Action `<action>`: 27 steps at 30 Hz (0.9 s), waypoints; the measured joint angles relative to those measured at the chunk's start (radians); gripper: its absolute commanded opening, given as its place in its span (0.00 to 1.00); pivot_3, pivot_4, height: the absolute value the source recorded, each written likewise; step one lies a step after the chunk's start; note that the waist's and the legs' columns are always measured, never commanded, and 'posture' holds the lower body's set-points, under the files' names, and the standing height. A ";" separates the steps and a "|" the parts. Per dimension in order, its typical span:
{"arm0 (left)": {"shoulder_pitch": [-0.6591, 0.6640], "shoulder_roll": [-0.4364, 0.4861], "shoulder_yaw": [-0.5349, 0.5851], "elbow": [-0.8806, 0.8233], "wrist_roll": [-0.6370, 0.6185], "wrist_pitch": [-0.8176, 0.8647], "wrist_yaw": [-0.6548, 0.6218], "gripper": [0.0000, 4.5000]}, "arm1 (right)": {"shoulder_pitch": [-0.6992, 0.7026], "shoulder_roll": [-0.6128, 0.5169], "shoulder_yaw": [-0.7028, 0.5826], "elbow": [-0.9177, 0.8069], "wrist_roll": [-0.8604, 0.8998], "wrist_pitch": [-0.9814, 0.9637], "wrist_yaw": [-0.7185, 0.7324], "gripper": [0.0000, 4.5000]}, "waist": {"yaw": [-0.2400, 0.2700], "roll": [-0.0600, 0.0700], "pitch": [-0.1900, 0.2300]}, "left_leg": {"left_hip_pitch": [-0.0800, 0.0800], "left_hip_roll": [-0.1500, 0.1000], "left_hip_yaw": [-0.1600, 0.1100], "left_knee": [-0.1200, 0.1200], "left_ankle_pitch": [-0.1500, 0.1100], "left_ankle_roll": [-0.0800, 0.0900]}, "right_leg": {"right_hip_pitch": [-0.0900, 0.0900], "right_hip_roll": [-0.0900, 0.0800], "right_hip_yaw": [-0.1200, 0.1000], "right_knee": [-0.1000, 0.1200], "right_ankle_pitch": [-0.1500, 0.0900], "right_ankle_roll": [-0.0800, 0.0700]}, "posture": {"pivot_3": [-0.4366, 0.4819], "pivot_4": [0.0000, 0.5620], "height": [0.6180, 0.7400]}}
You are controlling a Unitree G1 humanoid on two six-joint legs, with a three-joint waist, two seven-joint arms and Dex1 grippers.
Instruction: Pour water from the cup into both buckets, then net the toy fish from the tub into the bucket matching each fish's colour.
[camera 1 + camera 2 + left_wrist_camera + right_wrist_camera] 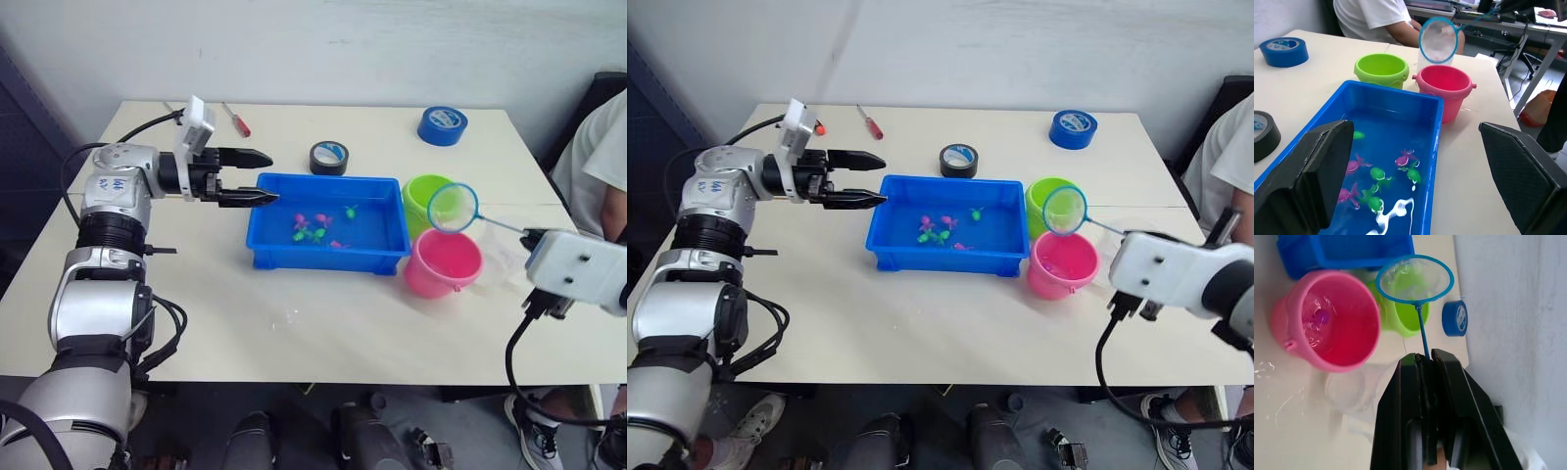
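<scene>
The blue tub (pixel 323 257) sits mid-table with several green and pink toy fish (pixel 312 229) in water. To its right stand the lime green bucket (pixel 421 194) and the pink bucket (pixel 443 266); a small pink fish (pixel 1320 317) lies in the pink one. My right gripper (pixel 1426 357) is shut on the net's thin handle. The net hoop (pixel 453 208) hovers over the two buckets and looks empty. The clear cup (pixel 1344 390) stands just right of the pink bucket. My left gripper (pixel 266 177) is open, hanging at the tub's left end.
A blue tape roll (pixel 442 124) lies at the back right, a black tape roll (pixel 329 158) behind the tub, and a red screwdriver (pixel 236 119) at the back left. A person in white (pixel 607 147) sits at the table's right side.
</scene>
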State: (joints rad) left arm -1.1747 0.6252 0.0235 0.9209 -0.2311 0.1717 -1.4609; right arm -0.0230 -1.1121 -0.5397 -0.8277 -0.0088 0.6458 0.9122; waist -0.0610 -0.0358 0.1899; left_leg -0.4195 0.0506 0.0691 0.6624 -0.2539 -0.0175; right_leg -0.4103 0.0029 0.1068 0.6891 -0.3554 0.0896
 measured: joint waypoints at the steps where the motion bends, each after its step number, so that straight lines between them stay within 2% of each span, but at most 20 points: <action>1: 0.011 0.010 0.000 -0.010 0.000 0.003 0.000 0.99 | -0.052 0.000 0.026 0.012 0.026 0.025 -0.006 0.00 | 0.000 0.000 0.000 | 0.000 0.000 -0.001 0.000 0.000 0.000 | 0.000 -0.001 0.000 0.000 0.000 0.000 | 0.48 0.27 0.95; 5: 0.057 0.052 0.000 -0.043 0.005 0.002 0.008 0.99 | -0.210 0.022 0.187 0.074 0.092 0.079 -0.035 0.00 | 0.002 0.000 0.000 | -0.001 -0.001 -0.002 0.000 0.000 0.000 | 0.000 -0.004 0.002 0.001 -0.001 -0.002 | 0.48 0.27 0.95; 9: 0.130 0.092 0.000 -0.091 0.012 0.000 0.029 0.99 | -0.374 0.087 0.433 0.234 0.095 0.098 -0.071 0.00 | -0.001 0.000 0.000 | -0.001 -0.002 -0.001 0.000 0.000 0.001 | -0.001 -0.007 0.002 0.001 -0.001 -0.002 | 0.48 0.27 0.95; 13: 0.210 0.108 0.012 -0.175 -0.003 0.046 0.043 0.99 | -0.417 0.140 0.602 0.372 0.047 0.076 -0.094 0.00 | 0.004 0.000 0.000 | -0.002 -0.002 -0.001 0.000 0.000 0.001 | -0.003 -0.008 0.002 0.002 -0.001 -0.002 | 0.48 0.27 0.95; 19: 0.325 0.149 0.040 -0.330 -0.028 0.114 0.075 0.99 | -0.504 0.177 0.711 0.472 -0.013 0.010 -0.099 0.00 | 0.003 0.000 0.000 | -0.002 -0.002 -0.001 0.001 0.000 0.001 | -0.002 -0.008 0.001 0.002 -0.001 -0.002 | 0.48 0.27 0.95; 27: 0.430 0.176 0.085 -0.494 -0.083 0.207 0.129 0.99 | -0.512 0.183 0.773 0.530 -0.051 -0.042 -0.073 0.00 | 0.003 0.000 0.000 | -0.002 -0.002 -0.001 0.001 0.000 0.001 | -0.002 -0.008 0.000 0.003 -0.001 -0.002 | 0.48 0.27 0.95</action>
State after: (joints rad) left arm -0.7443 0.8017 0.1085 0.4273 -0.3139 0.3784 -1.3316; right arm -0.5355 -0.9294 0.2338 -0.2981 -0.0595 0.6038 0.8395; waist -0.0585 -0.0357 0.1900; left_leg -0.4215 0.0481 0.0677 0.6632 -0.2539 -0.0162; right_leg -0.4126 -0.0052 0.1066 0.6918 -0.3564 0.0878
